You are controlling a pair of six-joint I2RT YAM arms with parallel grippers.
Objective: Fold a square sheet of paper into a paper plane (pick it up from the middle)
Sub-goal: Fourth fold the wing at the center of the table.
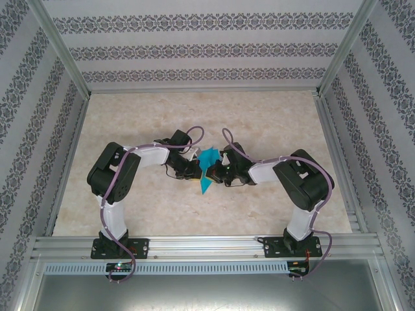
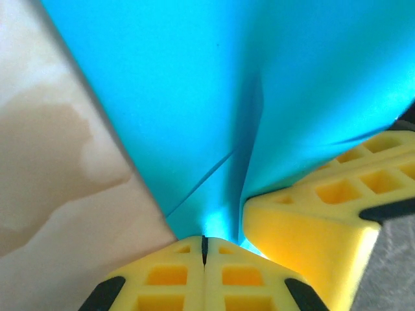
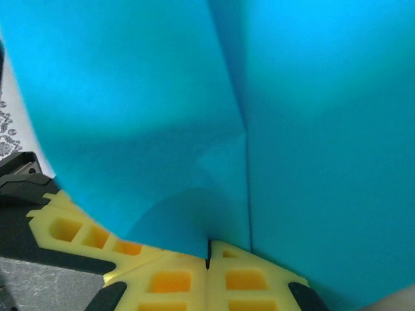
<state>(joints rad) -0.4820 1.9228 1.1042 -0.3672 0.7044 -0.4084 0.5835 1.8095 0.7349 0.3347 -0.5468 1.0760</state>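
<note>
Arms meet mid-table (image 1: 130, 214) in top view: left end effector (image 1: 193, 167) at 9 o'clock and right end effector (image 1: 225, 171) at 3 o'clock of the creased teal paper sheet (image 1: 207, 172). Left wrist: left end effector (image 2: 204, 245) closed tight, pinching the sheet's (image 2: 194, 97) bottom edge; right end effector's yellow finger (image 2: 305, 220) at 4 o'clock, against paper. Right wrist: right end effector (image 3: 209, 247) clamped on the sheet (image 3: 311, 129) beside a crease.

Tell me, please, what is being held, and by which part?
The square sheet of paper: left gripper and right gripper each have jaws shut on it beside a crease, from opposite sides.
</note>
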